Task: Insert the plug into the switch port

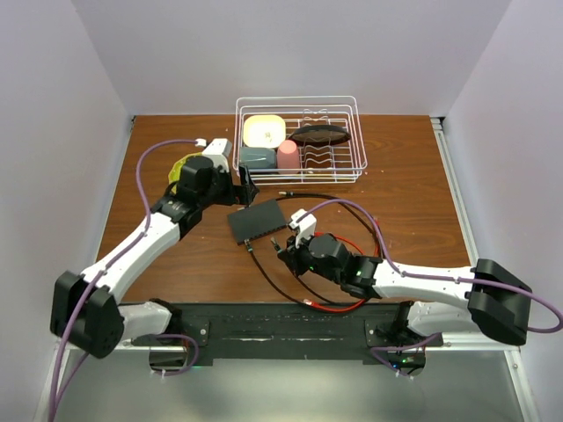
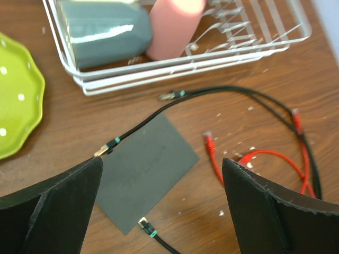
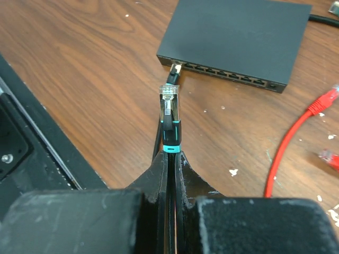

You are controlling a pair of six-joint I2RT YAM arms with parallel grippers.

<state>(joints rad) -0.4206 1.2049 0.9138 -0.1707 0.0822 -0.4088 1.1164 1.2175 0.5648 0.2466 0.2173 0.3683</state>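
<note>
1. Hovering over the switch's far end, the left gripper (image 2: 161, 166) has its jaws spread wide and holds nothing. I judge it waits there to brace the box against the push of insertion.
2. The switch (image 1: 258, 220) lies flat on the table (image 1: 405, 176), between the two arms. Its socket row (image 3: 228, 72) is turned toward the right arm, so a plug can go straight in. A seated connector (image 3: 174, 69) already fills the end socket.
3. The right gripper (image 3: 170, 153) is pinched tight on the rear boot of the plug (image 3: 169, 103), leaving the clear tip free.
4. The plug's long axis runs from the fingers toward the socket edge, tip first. It is near the row but apart from it, aimed close to the occupied socket, so it likely needs shifting sideways.
5. A red cable (image 3: 286, 143) lies loose to the right.
</note>
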